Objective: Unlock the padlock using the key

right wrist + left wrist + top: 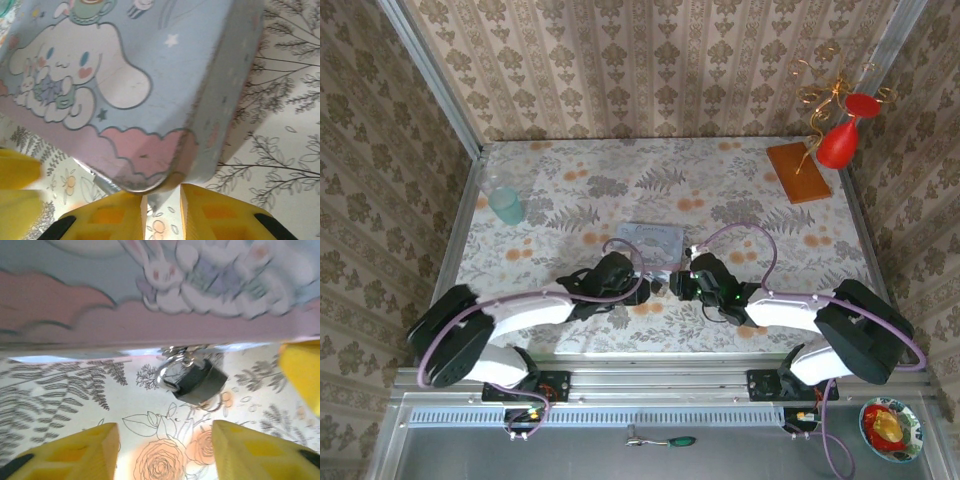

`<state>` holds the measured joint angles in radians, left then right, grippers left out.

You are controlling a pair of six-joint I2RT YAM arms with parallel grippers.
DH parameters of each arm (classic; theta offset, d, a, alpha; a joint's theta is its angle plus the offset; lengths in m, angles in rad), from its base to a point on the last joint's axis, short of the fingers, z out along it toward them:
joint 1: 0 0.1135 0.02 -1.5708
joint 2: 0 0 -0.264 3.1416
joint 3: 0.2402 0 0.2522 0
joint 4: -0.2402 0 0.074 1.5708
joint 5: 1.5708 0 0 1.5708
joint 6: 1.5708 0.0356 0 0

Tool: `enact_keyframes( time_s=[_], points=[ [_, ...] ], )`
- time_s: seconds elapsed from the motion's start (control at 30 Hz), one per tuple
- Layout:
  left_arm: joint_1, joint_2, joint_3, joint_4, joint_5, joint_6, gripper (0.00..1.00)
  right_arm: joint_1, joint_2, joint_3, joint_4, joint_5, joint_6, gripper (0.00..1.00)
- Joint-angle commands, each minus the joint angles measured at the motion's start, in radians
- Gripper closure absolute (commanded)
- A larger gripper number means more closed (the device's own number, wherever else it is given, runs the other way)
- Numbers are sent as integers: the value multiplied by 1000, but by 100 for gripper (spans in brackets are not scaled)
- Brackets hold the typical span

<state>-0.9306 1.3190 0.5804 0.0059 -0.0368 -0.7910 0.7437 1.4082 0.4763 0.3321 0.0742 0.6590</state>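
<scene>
Left gripper (165, 455): jaws spread, nothing between them. The padlock (196, 379) hangs at the near rim of the pale blue tin (150, 290). Its dark body is tilted and the silvery shackle is up at the rim. It sits at 12–1 o'clock from the left jaws, apart from both fingers. Can't tell if the body rests on the floral table cover (75, 405) or hangs just above it.

Right gripper (162, 215): jaws nearly together, thin slot between. Can't tell if it's pinching anything. I can't identify the key, so treat that as unconfirmed.

My read of the step in hand: steady the lock body, then bring the key to the keyhole. To do it well:
- Left jaws go around the dark body, not the shackle, and clamp across the flat faces so it can't swing.
- Point the keyhole end towards 3 o'clock, where the other arm works.
- Right comes in slowly along the body's axis. The tin will likely slide if pushed.

View diffs:
- Left wrist cam gives the lock itself, plus a yellow fingertip (302, 372) at 3 o'clock, presumably the right arm's.
- Right wrist cam gives the tin's printed lid and corner.
- Top cam gives the layout, with both grippers meeting at the tin's 6 o'clock edge. The lock is too small to read there.
</scene>
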Motion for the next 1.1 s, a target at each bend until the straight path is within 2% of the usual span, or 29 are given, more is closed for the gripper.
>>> enact_keyframes(
  time_s=[0.0,0.1,0.2,0.33,0.43,0.47,0.53,0.7,0.87,1.07],
  points=[
    [35,-159,-74,-83,-85,19,42,-18,-10,11,-40,4,-4,74],
    [124,-257,-88,-116,-32,76,38,-12,-10,18,-17,-68,-26,73],
    [232,-291,-73,-115,55,171,33,34,-46,20,6,-75,-74,69],
    [371,-222,4,-136,205,286,26,79,-40,67,-69,-48,-128,66],
    [429,-159,66,-163,246,342,25,112,-23,105,-122,-6,-162,64],
    [444,-144,79,-160,259,350,24,120,-2,119,-142,10,-173,59],
    [462,-116,95,-144,291,364,24,129,23,146,-178,37,-197,53],
    [463,-1,156,-139,349,377,24,129,83,233,-293,93,-261,52],
    [449,86,198,-163,289,342,24,123,187,340,-414,117,-278,52],
    [445,149,215,-159,275,323,24,111,290,423,-472,105,-263,53]
  ],
)
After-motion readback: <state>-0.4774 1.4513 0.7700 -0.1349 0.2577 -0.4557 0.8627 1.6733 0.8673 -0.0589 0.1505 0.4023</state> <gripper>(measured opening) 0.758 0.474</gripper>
